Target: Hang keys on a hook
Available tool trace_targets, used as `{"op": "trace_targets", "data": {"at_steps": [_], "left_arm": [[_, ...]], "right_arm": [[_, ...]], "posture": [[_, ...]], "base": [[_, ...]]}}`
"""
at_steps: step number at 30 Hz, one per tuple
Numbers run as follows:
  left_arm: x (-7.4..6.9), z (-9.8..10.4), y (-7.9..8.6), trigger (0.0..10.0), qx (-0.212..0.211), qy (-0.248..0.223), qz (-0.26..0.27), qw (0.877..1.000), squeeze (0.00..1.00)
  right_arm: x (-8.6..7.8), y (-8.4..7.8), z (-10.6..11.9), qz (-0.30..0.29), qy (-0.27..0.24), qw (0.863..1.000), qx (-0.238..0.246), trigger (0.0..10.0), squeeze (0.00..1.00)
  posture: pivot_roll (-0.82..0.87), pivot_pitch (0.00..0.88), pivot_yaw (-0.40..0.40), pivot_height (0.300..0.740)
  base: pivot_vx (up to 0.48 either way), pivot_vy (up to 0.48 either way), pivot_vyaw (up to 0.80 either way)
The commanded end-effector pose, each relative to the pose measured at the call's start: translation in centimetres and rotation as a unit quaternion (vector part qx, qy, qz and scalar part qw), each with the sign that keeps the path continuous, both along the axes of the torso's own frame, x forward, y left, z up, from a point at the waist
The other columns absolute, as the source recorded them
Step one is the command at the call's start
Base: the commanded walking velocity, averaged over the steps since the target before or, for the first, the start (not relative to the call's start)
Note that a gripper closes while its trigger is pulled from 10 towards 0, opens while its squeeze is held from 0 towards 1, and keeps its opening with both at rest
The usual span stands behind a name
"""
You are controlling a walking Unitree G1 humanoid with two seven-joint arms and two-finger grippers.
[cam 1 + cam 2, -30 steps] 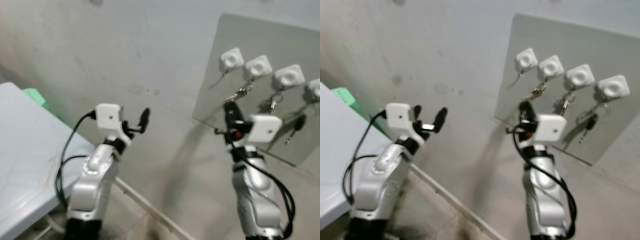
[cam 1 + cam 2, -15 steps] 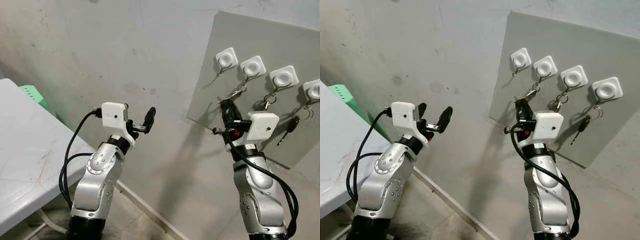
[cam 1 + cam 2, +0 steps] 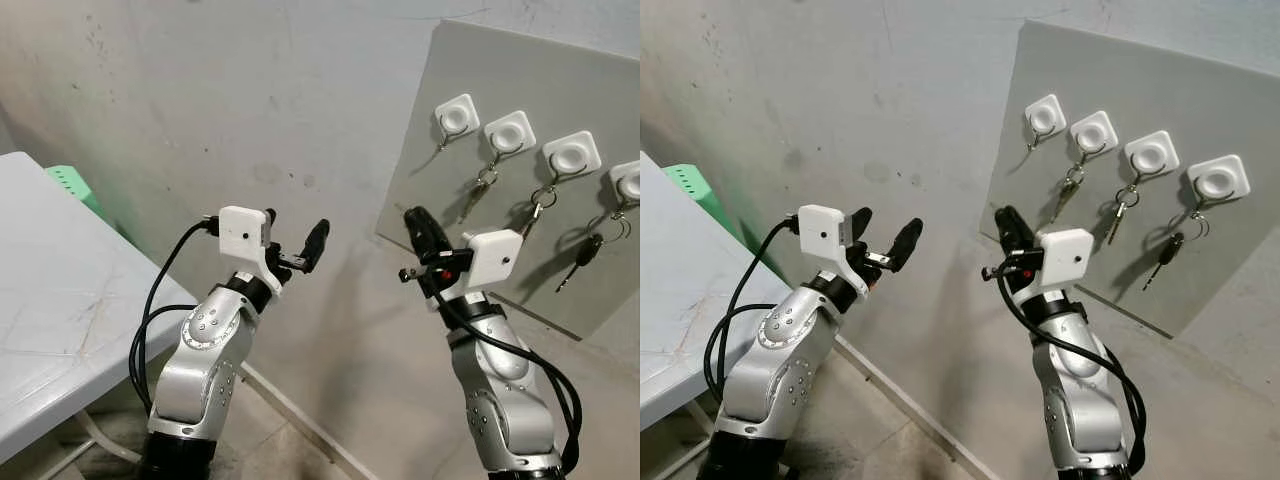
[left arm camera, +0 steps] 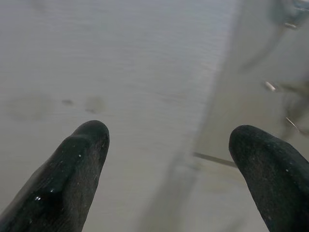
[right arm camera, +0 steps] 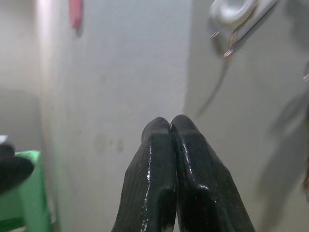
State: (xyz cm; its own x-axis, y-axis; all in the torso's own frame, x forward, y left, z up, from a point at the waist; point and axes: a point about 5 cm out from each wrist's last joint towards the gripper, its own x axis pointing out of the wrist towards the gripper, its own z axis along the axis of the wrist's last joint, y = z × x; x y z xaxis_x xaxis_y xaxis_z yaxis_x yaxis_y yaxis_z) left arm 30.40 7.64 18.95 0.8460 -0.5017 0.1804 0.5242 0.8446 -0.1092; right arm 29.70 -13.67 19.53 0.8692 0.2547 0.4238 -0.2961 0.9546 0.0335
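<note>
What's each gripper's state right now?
Left gripper: open, empty, facing the wall.
Right gripper: closed, holding nothing, near the hook board.

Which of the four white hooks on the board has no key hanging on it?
The leftmost hook, at the end of the row on the grey board. Its wire hangs bare, while each of the other three hooks carries a ring with a key.

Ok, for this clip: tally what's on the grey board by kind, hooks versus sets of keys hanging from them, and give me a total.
White hooks: 4
Sets of keys hanging: 3
Total: 7
The leftmost hook has no keys on it.
</note>
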Motion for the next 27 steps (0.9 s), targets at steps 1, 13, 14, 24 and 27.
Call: {"op": "trace_targets", "data": {"at_steps": [1,13,14,24,27], "left_arm": [[-0.5,1.0,-0.9,10.0,0.005,-0.022,-0.026,0.999,0.00],[-0.5,2.2,-1.8,10.0,0.019,-0.043,-0.062,0.997,0.00],[-0.5,2.4,-1.7,10.0,0.017,-0.044,-0.062,0.997,0.00],[-0.5,2.5,-1.7,10.0,0.012,-0.043,-0.059,0.997,0.00],[-0.5,2.6,-1.8,10.0,0.013,-0.044,-0.060,0.997,0.00]], "right_arm": [[0.3,-0.7,0.8,-0.015,-0.020,1.000,-0.001,10.0,0.00],[2.6,-0.6,5.3,-0.022,-0.120,0.992,-0.013,10.0,0.00],[2.8,-0.5,5.7,-0.020,-0.127,0.992,-0.009,10.0,0.00],[3.5,-0.4,6.7,-0.015,-0.147,0.989,-0.007,10.0,0.00],[3.7,-0.4,6.8,-0.015,-0.152,0.988,-0.011,10.0,0.00]], "posture": [[0.02,0.005,-0.082,0.740],[0.03,0.022,-0.060,0.740],[0.03,0.022,-0.060,0.740],[0.03,0.028,-0.063,0.740],[0.03,0.028,-0.063,0.740]], "base": [[0.000,0.000,0.00],[0.000,0.000,0.00],[0.000,0.000,0.00],[0.000,0.000,0.00],[0.000,0.000,0.00]]}}
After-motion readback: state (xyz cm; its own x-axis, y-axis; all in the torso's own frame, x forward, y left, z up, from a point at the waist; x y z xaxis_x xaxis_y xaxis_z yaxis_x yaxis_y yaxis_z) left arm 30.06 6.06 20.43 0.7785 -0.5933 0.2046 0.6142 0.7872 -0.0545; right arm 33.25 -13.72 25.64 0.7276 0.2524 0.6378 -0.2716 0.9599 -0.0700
